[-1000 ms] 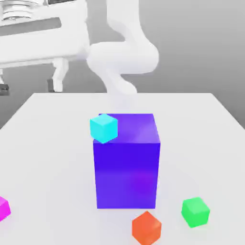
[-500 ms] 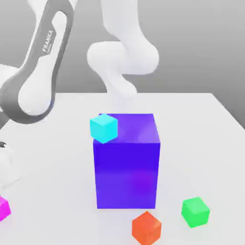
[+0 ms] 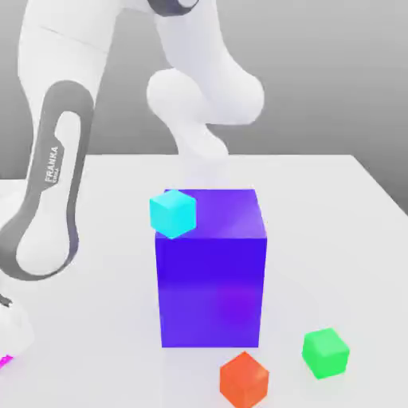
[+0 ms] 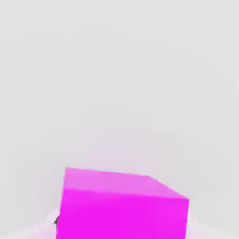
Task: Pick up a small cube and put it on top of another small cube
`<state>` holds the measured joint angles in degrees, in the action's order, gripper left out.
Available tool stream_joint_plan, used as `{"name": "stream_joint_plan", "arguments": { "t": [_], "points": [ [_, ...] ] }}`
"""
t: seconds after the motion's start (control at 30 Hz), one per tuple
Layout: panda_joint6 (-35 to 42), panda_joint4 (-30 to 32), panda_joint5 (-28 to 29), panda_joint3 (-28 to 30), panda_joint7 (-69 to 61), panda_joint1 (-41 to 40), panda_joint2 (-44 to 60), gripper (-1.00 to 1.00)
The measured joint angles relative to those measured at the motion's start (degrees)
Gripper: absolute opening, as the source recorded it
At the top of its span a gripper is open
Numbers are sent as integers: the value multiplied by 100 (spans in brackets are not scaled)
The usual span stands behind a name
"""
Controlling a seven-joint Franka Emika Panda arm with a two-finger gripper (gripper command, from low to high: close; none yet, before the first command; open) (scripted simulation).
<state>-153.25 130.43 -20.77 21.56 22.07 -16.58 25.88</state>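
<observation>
The small cube (image 4: 122,207) is bright magenta and lies close under the hand, on the white table. My gripper (image 4: 123,226) is shut on it, with a pale fingertip (image 4: 46,225) pressed against each of its sides. In the exterior view only a sliver of the small cube (image 3: 4,361) shows at the far left edge, beneath the white hand of my gripper (image 3: 6,351). The other small cube (image 3: 325,353), bright green, sits apart on the table near the front, at the exterior view's right.
A big blue-purple block (image 3: 211,271) stands mid-table with a cyan cube (image 3: 173,213) at its upper left corner. An orange-red cube (image 3: 244,380) lies in front of it, left of the green one. The white table (image 3: 335,239) spreads around them.
The arm has swung down at the exterior view's left. The hand has dropped over the magenta cube, which is now almost hidden there, and the jaws have closed on it.
</observation>
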Motion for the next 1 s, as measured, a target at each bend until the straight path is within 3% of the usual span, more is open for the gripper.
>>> {"name": "stream_joint_plan", "arguments": {
  "t": [0.07, 0.47, 0.83, 1.0],
  "points": [
    [212, 110, 209, 93, 198, 214, -314, -100],
    [368, 809, 736, -1030, 1424, 2195, -1186, -100],
    [318, 1496, 1944, -2131, 3077, 4053, -2100, -100],
    [-458, 1507, 2077, -2158, 3241, 4158, -1357, -100]
  ]
}}
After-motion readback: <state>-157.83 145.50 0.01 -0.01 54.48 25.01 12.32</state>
